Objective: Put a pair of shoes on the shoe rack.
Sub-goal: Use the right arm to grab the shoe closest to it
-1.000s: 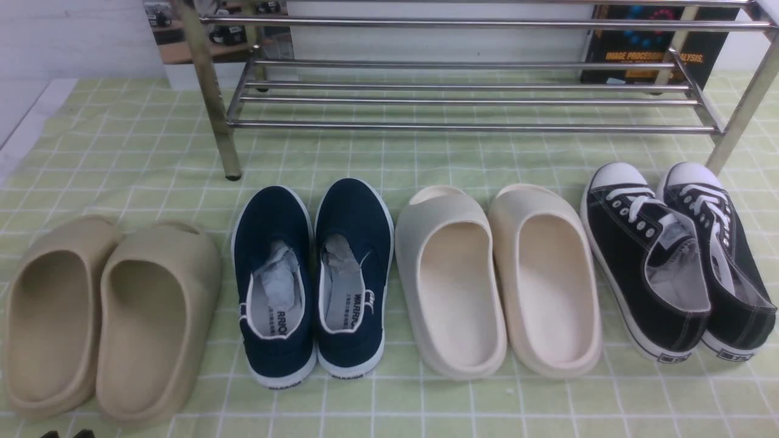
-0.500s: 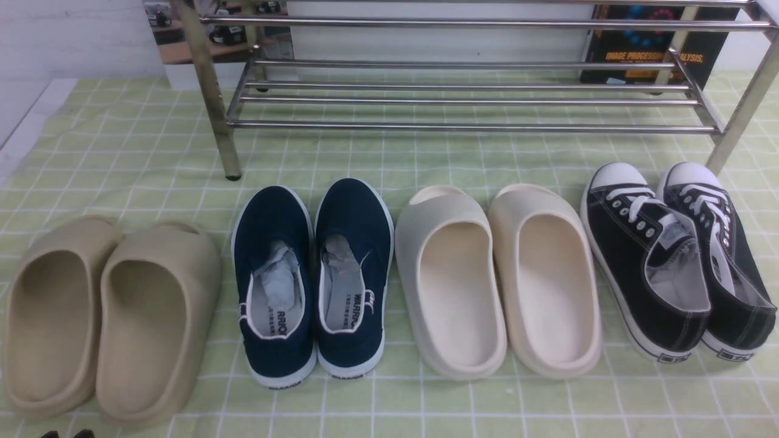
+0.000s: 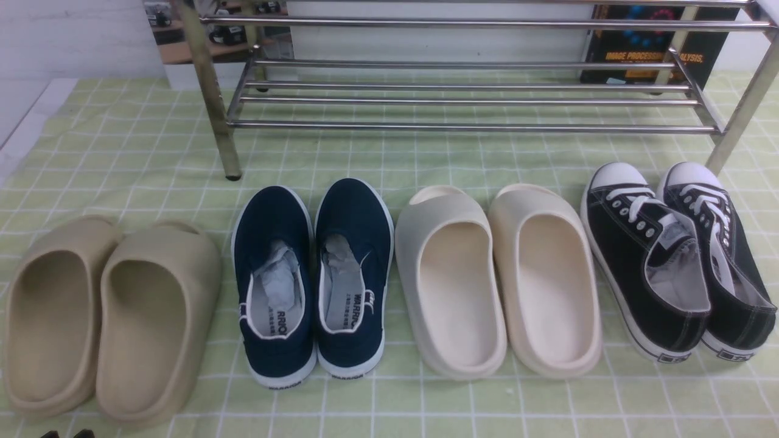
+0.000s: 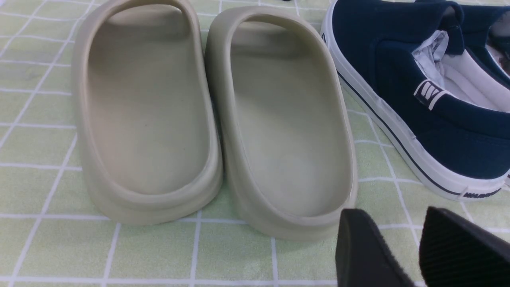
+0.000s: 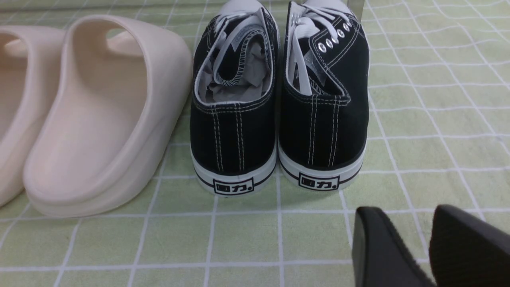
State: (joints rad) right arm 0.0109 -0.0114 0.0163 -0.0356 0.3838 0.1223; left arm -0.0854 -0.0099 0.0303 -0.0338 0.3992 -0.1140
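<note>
Front view: pair of shoes (image 3: 621, 243) at right of frame, shoe rack (image 3: 462, 127) across the top; left fingers (image 4: 366, 251) and right fingers (image 5: 378, 247) narrowly parted, holding nothing.

Black sneakers (image 3: 633, 243), green-checked cloth (image 3: 122, 152)

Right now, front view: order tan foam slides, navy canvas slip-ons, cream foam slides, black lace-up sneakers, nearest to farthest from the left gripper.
1. Tan foam slides, far left, by left gripper.
2. Navy canvas slip-ons, centre-left.
3. Cream foam slides, centre-right.
4. Black lace-up sneakers, far right.
</note>
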